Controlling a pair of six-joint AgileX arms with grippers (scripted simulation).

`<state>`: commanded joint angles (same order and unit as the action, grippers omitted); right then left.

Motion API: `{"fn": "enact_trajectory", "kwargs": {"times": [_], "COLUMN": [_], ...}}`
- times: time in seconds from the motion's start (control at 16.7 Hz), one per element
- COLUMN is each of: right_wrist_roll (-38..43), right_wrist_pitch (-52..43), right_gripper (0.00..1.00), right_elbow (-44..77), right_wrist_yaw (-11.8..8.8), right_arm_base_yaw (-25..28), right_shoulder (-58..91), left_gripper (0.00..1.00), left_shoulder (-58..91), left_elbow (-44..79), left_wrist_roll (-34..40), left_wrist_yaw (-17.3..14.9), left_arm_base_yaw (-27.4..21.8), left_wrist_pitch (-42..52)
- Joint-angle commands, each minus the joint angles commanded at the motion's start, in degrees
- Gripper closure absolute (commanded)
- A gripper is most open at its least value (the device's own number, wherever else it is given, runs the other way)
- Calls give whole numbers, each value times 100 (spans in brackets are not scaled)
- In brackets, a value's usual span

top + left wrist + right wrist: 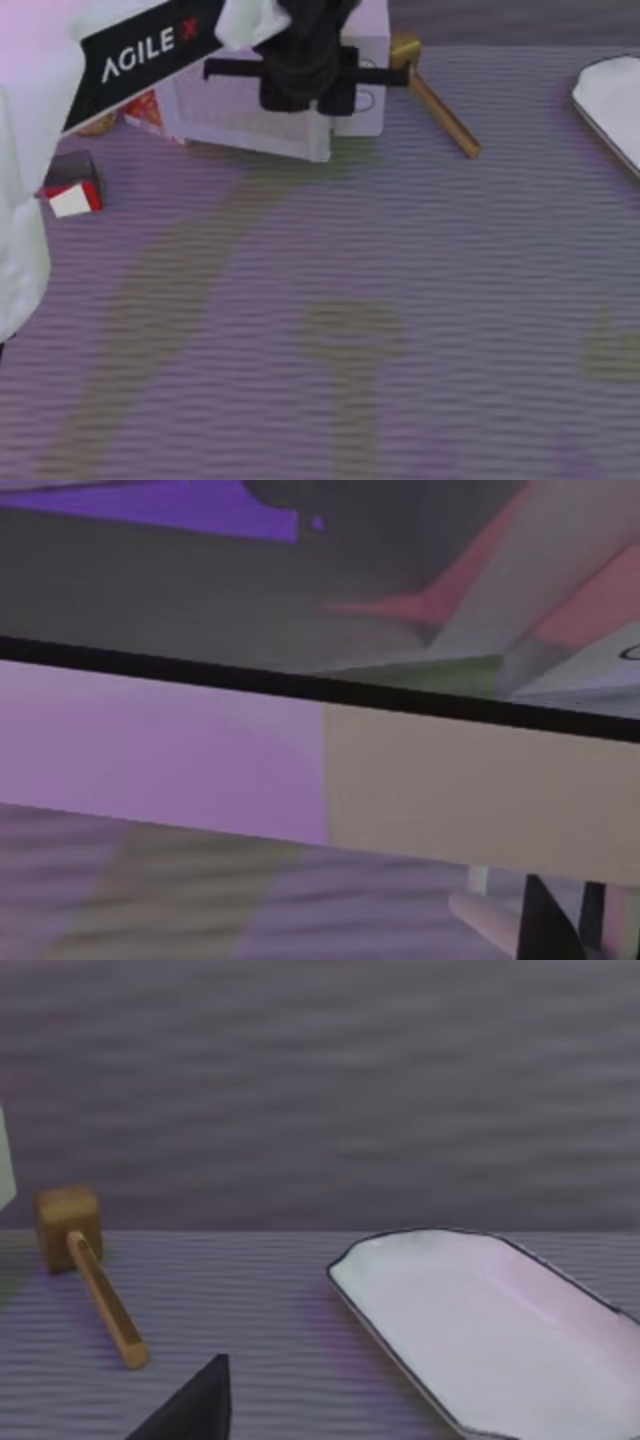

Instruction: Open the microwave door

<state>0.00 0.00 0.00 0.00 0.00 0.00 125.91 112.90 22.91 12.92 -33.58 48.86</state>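
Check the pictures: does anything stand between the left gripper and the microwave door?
Nothing visible does. The left gripper is already over the microwave at its front. The mallet lies to the right, clear of it.

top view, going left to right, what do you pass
red and white block → microwave with the left arm's gripper above it → wooden mallet → white tray at the right edge
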Motion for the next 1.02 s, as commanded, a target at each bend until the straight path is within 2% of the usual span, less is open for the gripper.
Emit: {"fn": "enact_trajectory", "kwargs": {"times": [0.24, 1.02], "right_wrist_roll": [0, 0], "right_wrist_pitch": [0, 0], "right_gripper": [0, 0], "right_elbow": [0, 0], "right_wrist_yaw": [0, 0], "right_arm_base_yaw": [0, 0], "right_shoulder": [0, 0], "left_gripper": [100, 100], "left_shoulder": [-252, -257], "left_elbow": [-445, -453], "left_wrist_roll": [-262, -267], "left_wrist_yaw": [-145, -148], "left_arm_base_yaw": [41, 42], "left_wrist_pitch": [-217, -220]}}
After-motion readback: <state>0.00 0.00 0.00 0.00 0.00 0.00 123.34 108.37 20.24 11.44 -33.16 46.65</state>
